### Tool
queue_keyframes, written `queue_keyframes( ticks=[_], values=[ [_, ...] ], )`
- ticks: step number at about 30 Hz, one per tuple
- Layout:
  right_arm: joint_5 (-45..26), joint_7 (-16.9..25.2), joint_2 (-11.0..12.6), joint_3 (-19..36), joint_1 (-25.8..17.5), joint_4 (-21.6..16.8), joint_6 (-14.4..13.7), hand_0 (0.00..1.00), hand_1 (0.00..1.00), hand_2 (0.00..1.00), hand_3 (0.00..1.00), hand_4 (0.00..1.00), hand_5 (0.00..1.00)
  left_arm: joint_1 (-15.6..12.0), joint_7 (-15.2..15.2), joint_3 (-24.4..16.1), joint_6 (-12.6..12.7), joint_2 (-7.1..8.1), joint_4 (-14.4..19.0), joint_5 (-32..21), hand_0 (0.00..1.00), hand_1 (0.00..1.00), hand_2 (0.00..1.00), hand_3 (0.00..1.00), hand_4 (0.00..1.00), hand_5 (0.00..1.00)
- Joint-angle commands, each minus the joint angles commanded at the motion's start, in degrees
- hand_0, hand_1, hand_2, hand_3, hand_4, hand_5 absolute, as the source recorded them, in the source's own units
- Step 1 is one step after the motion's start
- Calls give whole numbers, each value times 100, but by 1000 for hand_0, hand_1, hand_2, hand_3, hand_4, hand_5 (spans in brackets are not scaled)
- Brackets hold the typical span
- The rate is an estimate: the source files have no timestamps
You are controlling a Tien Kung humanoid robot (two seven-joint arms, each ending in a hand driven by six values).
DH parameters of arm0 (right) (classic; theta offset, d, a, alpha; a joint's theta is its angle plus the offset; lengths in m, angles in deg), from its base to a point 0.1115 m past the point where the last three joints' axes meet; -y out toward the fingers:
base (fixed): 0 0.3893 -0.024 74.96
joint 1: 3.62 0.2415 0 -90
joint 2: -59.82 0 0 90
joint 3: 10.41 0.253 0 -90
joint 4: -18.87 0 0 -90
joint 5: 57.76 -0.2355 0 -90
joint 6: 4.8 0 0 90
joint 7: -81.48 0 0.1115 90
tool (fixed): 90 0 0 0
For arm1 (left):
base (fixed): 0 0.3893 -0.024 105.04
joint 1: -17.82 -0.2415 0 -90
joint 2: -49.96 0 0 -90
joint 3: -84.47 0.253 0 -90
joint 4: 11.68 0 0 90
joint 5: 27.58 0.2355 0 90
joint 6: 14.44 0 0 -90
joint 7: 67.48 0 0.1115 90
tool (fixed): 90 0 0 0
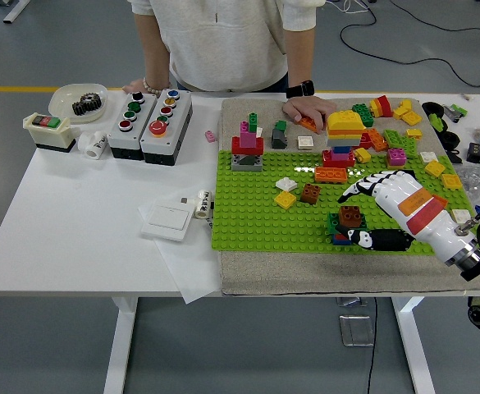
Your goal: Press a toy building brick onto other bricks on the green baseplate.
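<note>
From the head view we see the robot's white right hand [385, 215], with black-and-white fingers and orange bands on its back, reaching in from the lower right over the flat green studded baseplate [256, 209] that lies on a beige cloth mat [305, 275] on the white table [67, 213]. Its fingers are spread loosely and hold nothing; the thumb [377, 239] lies low along the plate with its tip in front of the left part of a small stack of green, red and blue bricks [336, 231], and the other fingertips [350, 194] hover just behind and to the right of the brown square brick [350, 216] that sits on top of that stack, near the plate's front edge. We cannot tell whether any fingertip touches the brown brick. Farther back on the plate stand a yellow-topped multicoloured brick tower [343, 135], a red, pink and grey brick tower [247, 148], an orange flat brick [331, 174], a second brown brick [310, 193] and a yellow square brick [285, 199]. A person stands at the far side, one hand [307, 107] with a dark watch resting on the mat's far edge beside loose bricks. To the left on the table we see two grey push-button boxes [150, 114] and a white wall switch [167, 220].
</note>
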Motion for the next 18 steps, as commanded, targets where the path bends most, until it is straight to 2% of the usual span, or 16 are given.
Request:
queue_keyframes(
  ticks=[8, 18],
  values=[
    [51, -6, 35, -102, -44, -92, 12, 441, 481, 528, 529, 734, 544, -7, 11, -23, 3, 0, 1, 36, 491, 598, 755, 785, 825, 833],
    [190, -23, -23, -61, -17, 148, 70, 439, 479, 525, 530, 722, 530, 25, -3, 11, 3, 1, 3, -8, 491, 597, 753, 785, 824, 832]
  ],
)
